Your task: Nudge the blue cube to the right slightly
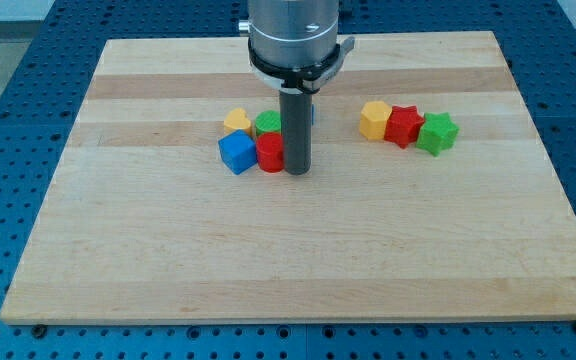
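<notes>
The blue cube (236, 153) lies left of the board's middle. A red block (270, 152) touches its right side. A yellow block (236, 122) and a green block (267, 124) sit just above them. My tip (296, 171) rests on the board at the red block's right side, close to touching it. The rod hides part of a blue block (313, 110) behind it.
A second group lies at the view's right: a yellow block (374, 120), a red star block (404, 126) and a green star block (437, 133), touching in a row. The wooden board (288, 270) sits on a blue perforated table.
</notes>
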{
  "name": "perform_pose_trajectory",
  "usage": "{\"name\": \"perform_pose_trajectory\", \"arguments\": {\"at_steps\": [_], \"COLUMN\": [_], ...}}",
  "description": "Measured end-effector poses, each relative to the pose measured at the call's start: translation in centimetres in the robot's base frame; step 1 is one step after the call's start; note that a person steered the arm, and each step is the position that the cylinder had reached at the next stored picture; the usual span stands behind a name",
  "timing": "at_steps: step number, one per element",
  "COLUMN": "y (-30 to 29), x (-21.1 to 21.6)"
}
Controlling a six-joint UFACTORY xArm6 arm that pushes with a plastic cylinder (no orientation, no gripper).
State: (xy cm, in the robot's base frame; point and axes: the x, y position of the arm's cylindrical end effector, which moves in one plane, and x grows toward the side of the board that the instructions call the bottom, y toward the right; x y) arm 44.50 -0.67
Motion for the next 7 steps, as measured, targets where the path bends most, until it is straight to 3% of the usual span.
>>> {"name": "perform_pose_trajectory", "arguments": {"at_steps": [2,4,7], "y": [0.6,-0.6,-10.4], "x": [0.2,4.6,3.1]}}
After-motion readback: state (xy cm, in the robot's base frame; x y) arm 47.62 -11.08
